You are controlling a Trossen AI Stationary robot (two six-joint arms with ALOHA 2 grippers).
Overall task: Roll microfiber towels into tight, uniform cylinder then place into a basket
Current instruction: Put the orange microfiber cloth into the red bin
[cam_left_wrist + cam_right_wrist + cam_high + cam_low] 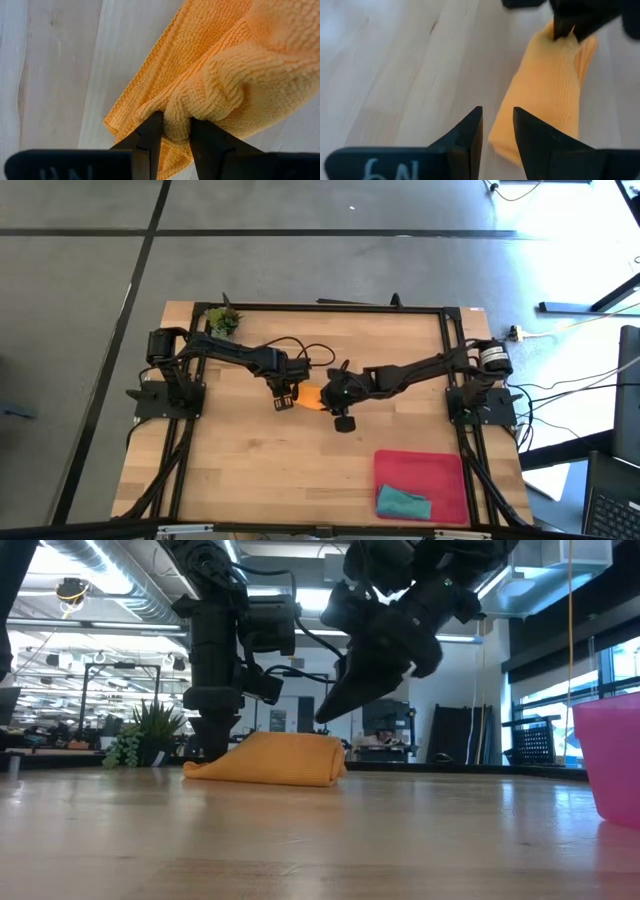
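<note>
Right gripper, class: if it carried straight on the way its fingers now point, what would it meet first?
Most likely the near end of the orange towel, just ahead of the right gripper and slightly to one side; depth is unclear, so it might graze the table first. The left gripper pinches the towel's far end.

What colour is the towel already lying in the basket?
Teal blue-green towel, in the red-pink basket; high view shows it best.
</note>
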